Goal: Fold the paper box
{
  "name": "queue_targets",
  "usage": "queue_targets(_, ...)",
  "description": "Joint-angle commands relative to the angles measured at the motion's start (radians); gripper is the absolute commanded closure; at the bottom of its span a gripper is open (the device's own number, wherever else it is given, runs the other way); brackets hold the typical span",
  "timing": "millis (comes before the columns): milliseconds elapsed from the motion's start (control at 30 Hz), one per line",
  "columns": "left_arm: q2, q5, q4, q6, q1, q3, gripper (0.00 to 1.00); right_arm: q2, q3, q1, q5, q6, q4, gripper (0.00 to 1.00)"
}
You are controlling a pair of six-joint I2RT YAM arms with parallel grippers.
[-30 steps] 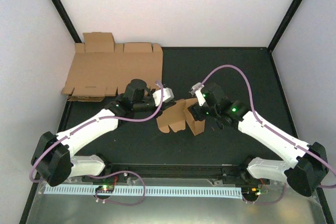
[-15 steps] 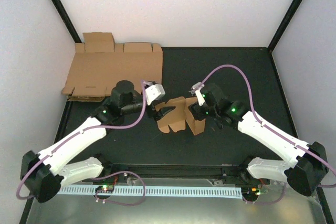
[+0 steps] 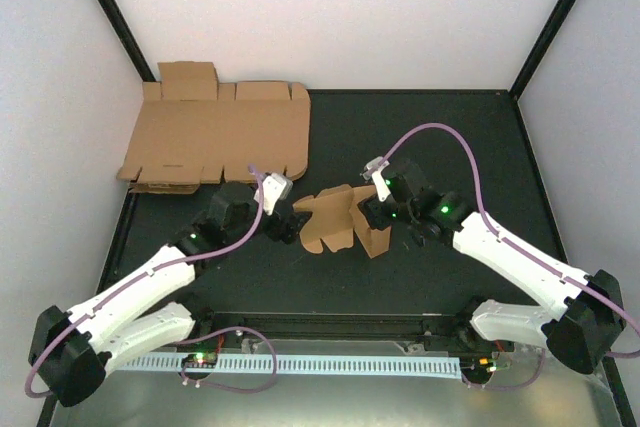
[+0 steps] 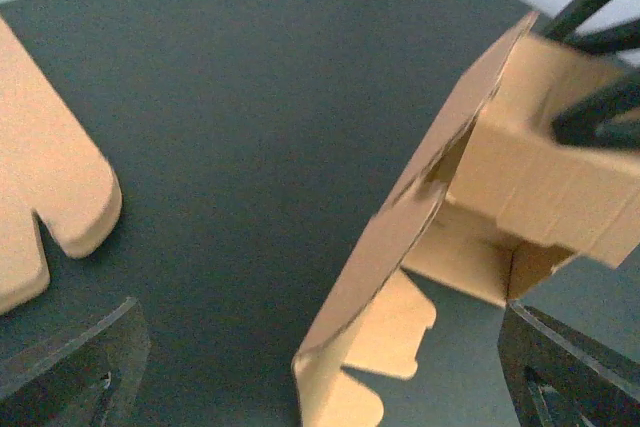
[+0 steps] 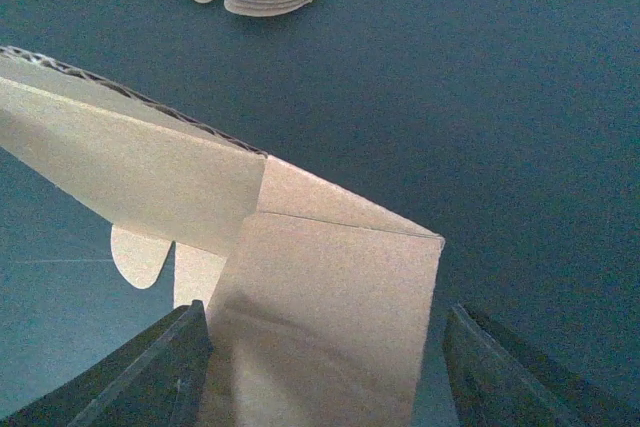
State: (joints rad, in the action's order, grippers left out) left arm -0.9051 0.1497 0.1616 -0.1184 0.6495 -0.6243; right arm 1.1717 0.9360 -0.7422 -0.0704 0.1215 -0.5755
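**Half-folded paper box stands mid-desk, right pincer on it, left pincer spread**

The paper box (image 3: 338,219) is plain brown corrugated cardboard, only partly formed. At its 3 o'clock end, panels are raised into upright walls that enclose a small open hollow. At its 9 o'clock end, a broad panel with rounded tabs along its lower edge leans up at a tilt rather than lying flat. In the top view its long axis runs roughly from 9 to 3 o'clock, and the tabs point toward 6 o'clock. The hollow opens toward the left arm's side.

The box sits near the centre of the dark desk (image 3: 460,137). It is only a small gap away from the stack of flat cardboard sheets (image 3: 215,135) lying in the 10 o'clock corner.

The right pincer (image 3: 372,215) comes in from 3 o'clock and grasps the raised end. In its wrist view a wall panel fills the gap between the two fingers and meets both.

The left pincer (image 3: 284,227) is at 9 o'clock, just beside the tilted panel. Its fingers are spread wide and it holds nothing.
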Motion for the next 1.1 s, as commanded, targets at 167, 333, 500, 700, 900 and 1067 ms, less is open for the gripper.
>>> queue_targets(167, -0.012, -0.039, -0.155, -0.049, 0.000, 0.146, 0.08, -0.060, -0.034, -0.002, 0.024, 0.018, -0.032, 0.27)
queue_targets(333, -0.047, -0.011, -0.219, -0.027, 0.001, 0.174, 0.16, -0.090, -0.040, -0.002, 0.037, 0.018, -0.058, 0.23)
queue_targets(500, -0.078, 0.034, -0.298, -0.003, 0.000, 0.202, 0.27, -0.093, -0.026, -0.002, 0.064, 0.017, -0.096, 0.23)
queue_targets(700, -0.117, 0.078, -0.324, 0.035, 0.001, 0.201, 0.49, -0.134, -0.008, -0.002, 0.100, 0.022, -0.139, 0.20)
queue_targets(900, -0.102, 0.114, -0.290, 0.043, 0.003, 0.179, 0.70, -0.137, 0.020, -0.002, 0.128, 0.001, -0.197, 0.16)
queue_targets(1067, -0.036, 0.151, -0.139, 0.052, 0.008, 0.049, 0.90, -0.147, 0.038, -0.003, 0.075, -0.005, -0.213, 0.16)
